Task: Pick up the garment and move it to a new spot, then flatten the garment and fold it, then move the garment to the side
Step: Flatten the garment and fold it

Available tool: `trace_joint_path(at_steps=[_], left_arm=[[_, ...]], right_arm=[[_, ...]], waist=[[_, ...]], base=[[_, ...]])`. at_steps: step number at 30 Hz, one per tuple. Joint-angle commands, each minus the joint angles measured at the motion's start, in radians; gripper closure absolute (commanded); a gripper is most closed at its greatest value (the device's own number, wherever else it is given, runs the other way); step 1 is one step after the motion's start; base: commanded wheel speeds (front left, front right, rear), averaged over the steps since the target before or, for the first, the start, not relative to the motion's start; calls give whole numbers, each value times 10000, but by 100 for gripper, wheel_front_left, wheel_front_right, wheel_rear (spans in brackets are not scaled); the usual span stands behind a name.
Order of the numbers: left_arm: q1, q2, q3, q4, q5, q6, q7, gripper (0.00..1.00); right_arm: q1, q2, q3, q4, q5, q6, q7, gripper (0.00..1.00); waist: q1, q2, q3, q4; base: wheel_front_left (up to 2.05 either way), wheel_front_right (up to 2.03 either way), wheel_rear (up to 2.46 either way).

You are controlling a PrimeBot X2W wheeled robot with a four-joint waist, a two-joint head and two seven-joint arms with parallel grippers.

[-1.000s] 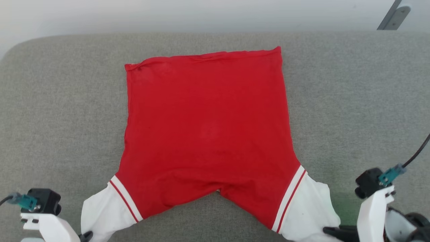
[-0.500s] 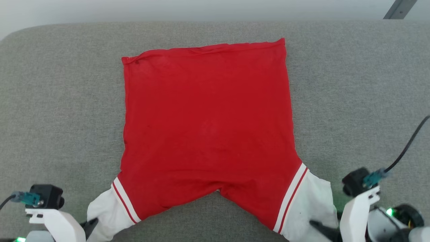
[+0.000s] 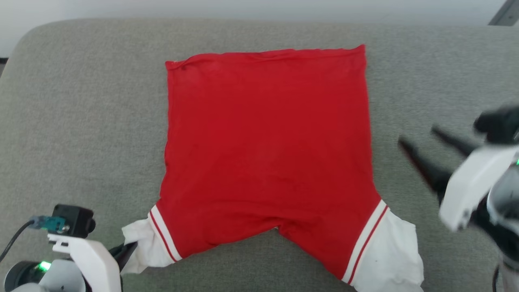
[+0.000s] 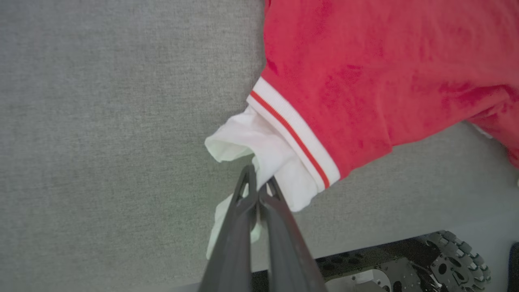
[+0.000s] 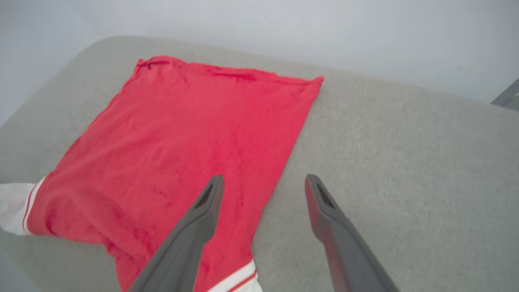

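The red garment (image 3: 267,134) lies spread flat on the grey cushion (image 3: 81,121), its two white cuff ends toward me. My left gripper (image 3: 126,250) at the lower left is shut on the bunched left cuff (image 3: 142,239). In the left wrist view the left gripper (image 4: 258,179) pinches the white cuff (image 4: 267,150) beside the red garment (image 4: 365,61). The right cuff (image 3: 389,251) lies loose on the cushion. My right gripper (image 3: 419,136) hovers open and blurred off the garment's right edge. In the right wrist view the right gripper (image 5: 264,180) is spread wide above the edge of the garment (image 5: 202,121), holding nothing.
The grey cushion's front edge (image 4: 365,239) runs close below the cuffs, with my wheeled base (image 4: 446,255) under it. A pale wall (image 5: 284,24) stands behind the cushion. A grey metal bar (image 3: 505,14) shows at the top right. Bare cushion lies left and right of the garment.
My right gripper has opened, let go of the right cuff, and swung up and away to the garment's right side. The left gripper stays shut on the left cuff. The head camera has shifted.
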Motion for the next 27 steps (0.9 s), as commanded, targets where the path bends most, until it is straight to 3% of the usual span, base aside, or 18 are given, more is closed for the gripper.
trace_joint_path(at_steps=[1,6,12,20,27], left_arm=[[-243,-101,-20,-12,80,-66,55,100],[-836,-413,-142,103,461,-308,213,100],[-1556,-940,-364,302,798,-659,367,100],[-2418,-1741,-601,827,1179,-1245,409,100],[-2961,-2372,-761,1427,1250,-1705,326,100]], right_arm=[[-566,131,-109,296,-199,-7,-336,0],[-2745,157,-224,2147,-868,-6,-1366,0],[-4972,-125,-186,5218,-1350,-7,-1764,0],[-7341,-426,-582,9056,-2086,-6,-1427,0],[-8530,-361,-648,11460,-2490,-4,-380,0]], waist=[[0,0,205,220],[0,0,612,708],[0,0,1104,1309],[0,0,1889,2122],[0,0,2451,2666]], base=[[0,0,0],[0,0,0],[0,0,0],[0,0,0],[0,0,0]])
